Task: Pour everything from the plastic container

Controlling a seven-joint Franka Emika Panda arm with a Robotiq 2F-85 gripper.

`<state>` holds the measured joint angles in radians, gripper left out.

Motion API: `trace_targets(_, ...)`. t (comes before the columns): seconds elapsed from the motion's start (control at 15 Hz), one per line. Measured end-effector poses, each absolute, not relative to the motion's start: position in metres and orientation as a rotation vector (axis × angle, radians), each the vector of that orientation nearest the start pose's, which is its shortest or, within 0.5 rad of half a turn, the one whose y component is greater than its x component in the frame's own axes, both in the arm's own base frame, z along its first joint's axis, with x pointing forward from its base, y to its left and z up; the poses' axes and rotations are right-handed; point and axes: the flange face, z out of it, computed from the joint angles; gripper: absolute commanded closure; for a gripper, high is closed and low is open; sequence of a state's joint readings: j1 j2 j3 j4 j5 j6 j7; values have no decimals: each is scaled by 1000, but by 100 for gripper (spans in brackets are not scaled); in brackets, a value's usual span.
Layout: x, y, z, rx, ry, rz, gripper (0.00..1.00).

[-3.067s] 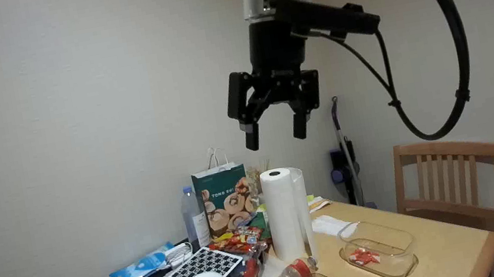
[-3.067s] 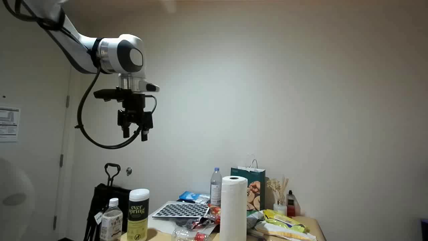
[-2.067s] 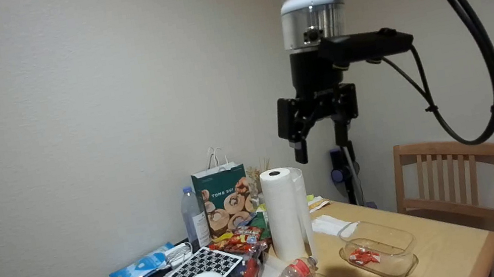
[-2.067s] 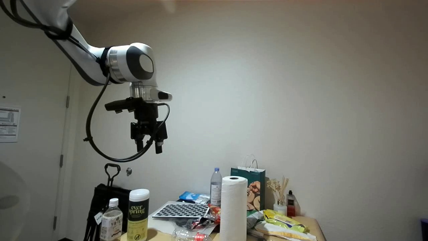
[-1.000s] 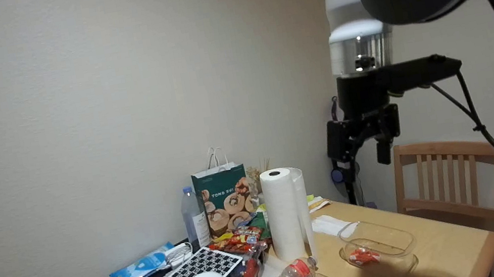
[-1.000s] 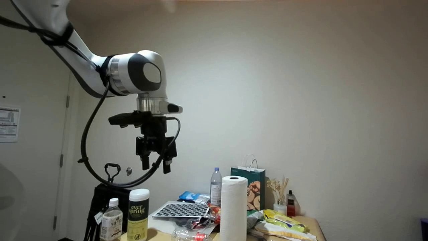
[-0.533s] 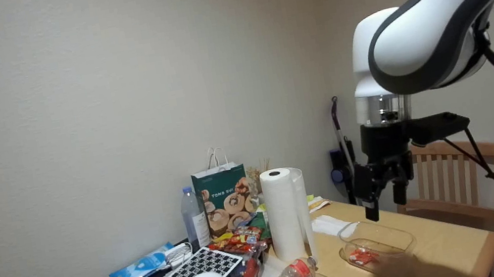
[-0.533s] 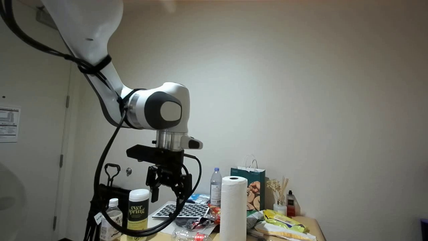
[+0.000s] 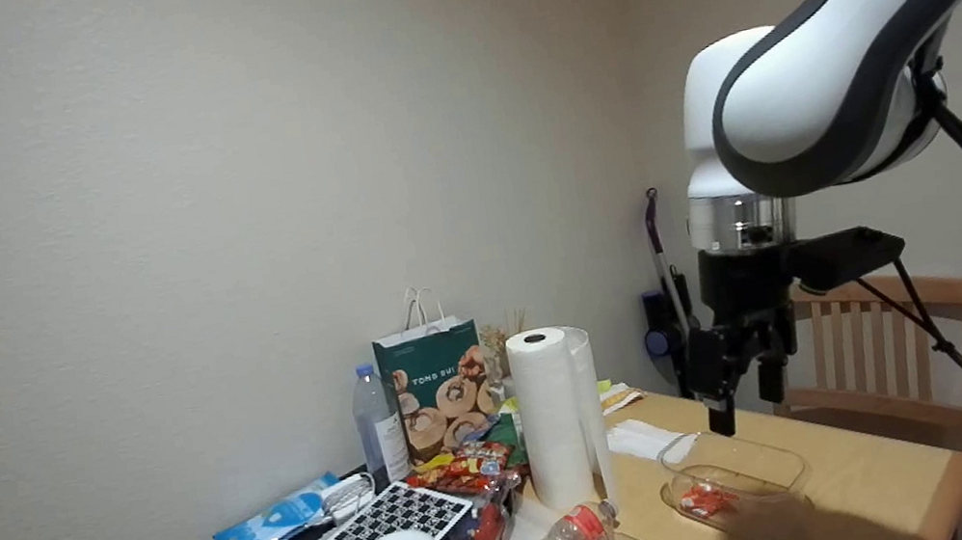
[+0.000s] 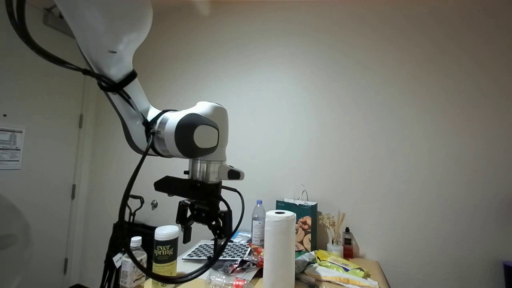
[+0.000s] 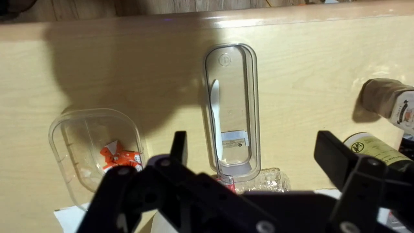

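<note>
- While the gripper [image 11: 254,149] hangs above the table [image 11: 323,81], jaws wide apart and holding nothing, the container [image 11: 79,139] stands upright off to the left in the wrist view, outside the jaws.
- Between them in that view lies the long tray [image 11: 231,100] with a white knife [image 11: 216,113]; descending straight down could seize the wrong thing.
- The container is see-through and looks light, so misjudging its edge could bring the gripper down on it and tip it.
- Red bits [image 11: 119,157] are bunched toward one side; if gripped off-centre, the container may tilt and drop them early.
- A clear bottle [image 11: 265,180] lies at the long tray's end, perhaps touching; a nudge could set it rolling.
- Near the container, in an exterior view, stands the paper roll [image 9: 550,420], which a sideways sweep might topple.
</note>
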<state>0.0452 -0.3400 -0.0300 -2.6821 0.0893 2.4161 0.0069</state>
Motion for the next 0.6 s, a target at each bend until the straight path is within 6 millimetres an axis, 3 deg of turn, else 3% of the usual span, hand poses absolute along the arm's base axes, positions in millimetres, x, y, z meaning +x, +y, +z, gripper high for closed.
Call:
trace_targets(0.13,401,-4,341,-3064,-37,-162,0)
trace_targets(0.33,401,-36,312,-3059,-162,-144,0)
trace_targets(0.6,406,-63,269,-3073,-174,-55,0)
